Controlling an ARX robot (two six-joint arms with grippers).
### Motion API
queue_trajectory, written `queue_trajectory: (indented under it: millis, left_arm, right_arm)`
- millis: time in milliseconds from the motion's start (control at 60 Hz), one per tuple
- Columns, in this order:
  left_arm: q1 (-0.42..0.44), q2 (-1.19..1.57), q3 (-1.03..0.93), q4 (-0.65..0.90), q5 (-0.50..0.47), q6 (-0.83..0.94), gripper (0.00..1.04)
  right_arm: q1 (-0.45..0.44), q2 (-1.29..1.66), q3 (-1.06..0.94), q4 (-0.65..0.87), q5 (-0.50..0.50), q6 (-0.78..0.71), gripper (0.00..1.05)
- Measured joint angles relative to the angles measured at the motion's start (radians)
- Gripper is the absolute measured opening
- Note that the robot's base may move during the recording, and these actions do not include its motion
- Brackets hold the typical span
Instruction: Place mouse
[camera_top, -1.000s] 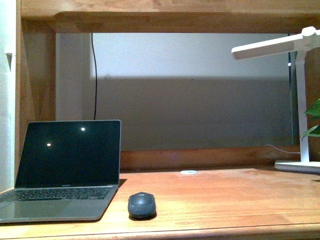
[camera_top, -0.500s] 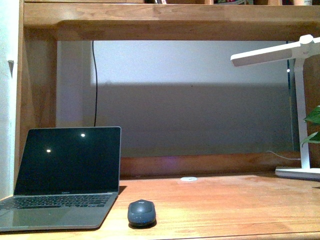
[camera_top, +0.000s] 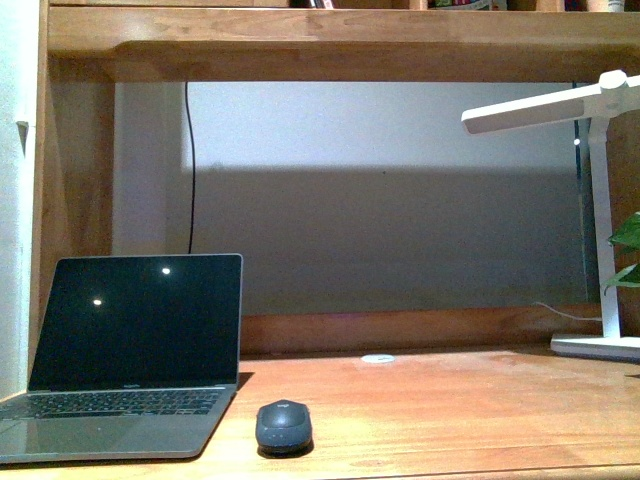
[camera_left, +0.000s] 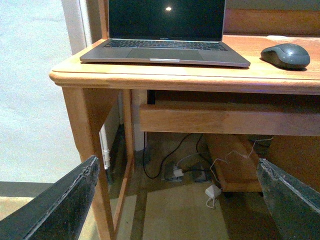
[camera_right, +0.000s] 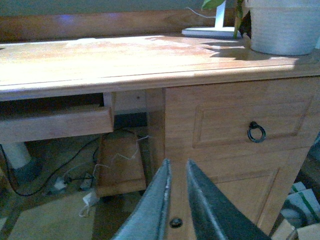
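Observation:
The mouse (camera_top: 284, 427), dark grey and oval, lies on the wooden desk (camera_top: 450, 400) near its front edge, just right of the open laptop (camera_top: 130, 350). The left wrist view shows the mouse (camera_left: 285, 55) beside the laptop (camera_left: 165, 50) on the desktop. My left gripper (camera_left: 177, 167) hangs open below desk level and in front of it, with nothing between its fingers (camera_left: 65, 205). My right gripper (camera_right: 178, 164) is slightly open and empty, low in front of the desk's drawer cabinet. Neither arm shows in the front view.
A white desk lamp (camera_top: 600, 200) stands at the back right beside plant leaves (camera_top: 625, 250). A small white disc (camera_top: 377, 357) lies mid-desk. A shelf (camera_top: 320, 45) spans overhead. A white pot (camera_right: 282, 25) sits on the desk's right end above a ring handle (camera_right: 256, 132). Cables (camera_left: 190, 170) lie underneath.
A second ago the front view shifted, so everything sits slightly lower in the picture; since then it is steady. The mouse has not moved on the desk.

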Motion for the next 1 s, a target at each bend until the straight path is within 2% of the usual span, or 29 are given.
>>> queue_trajectory:
  millis: [50,450,717,800,1000]
  left_arm:
    - [0.000,0.000,0.000,0.000,0.000,0.000,0.97]
    - [0.000,0.000,0.000,0.000,0.000,0.000,0.97]
    - [0.000,0.000,0.000,0.000,0.000,0.000,0.97]
    - [0.000,0.000,0.000,0.000,0.000,0.000,0.97]
    - [0.000,0.000,0.000,0.000,0.000,0.000,0.97]
  right_arm:
    - [0.000,0.000,0.000,0.000,0.001,-0.006,0.02]
    - [0.000,0.000,0.000,0.000,0.002,-0.008,0.03]
    - [0.000,0.000,0.000,0.000,0.002,-0.010,0.48]
    - [0.000,0.000,0.000,0.000,0.002,-0.010,0.67]
    - [0.000,0.000,0.000,0.000,0.002,-0.010,0.99]
